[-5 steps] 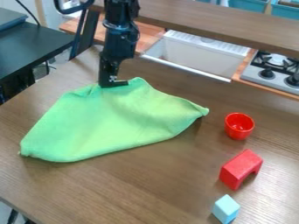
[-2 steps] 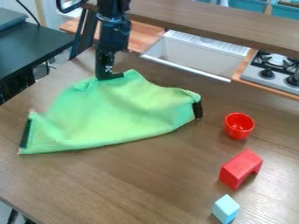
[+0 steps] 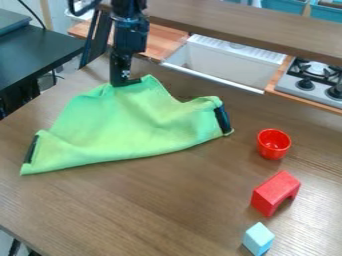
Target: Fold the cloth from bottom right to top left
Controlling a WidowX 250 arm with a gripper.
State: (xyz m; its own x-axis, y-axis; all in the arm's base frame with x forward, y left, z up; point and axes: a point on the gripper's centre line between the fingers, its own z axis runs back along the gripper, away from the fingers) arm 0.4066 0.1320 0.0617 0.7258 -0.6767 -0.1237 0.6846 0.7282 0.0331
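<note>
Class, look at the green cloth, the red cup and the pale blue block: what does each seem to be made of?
Green cloth: soft, matte fabric, perhaps felt or fleece; it droops in loose folds.
Red cup: glossy, probably plastic, though glazed ceramic is possible; its rim and inside catch bright highlights.
Pale blue block: smooth, flat-faced, possibly painted wood or plastic.

- Blk arm [image 3: 129, 35] in from top edge, L of ctr, approx. vert.
- Blk pincer [image 3: 125, 83] at arm's lower end, hangs tip-down, upper-L part of view.
- Pincer roughly in line w/ arm, tip low.
</note>
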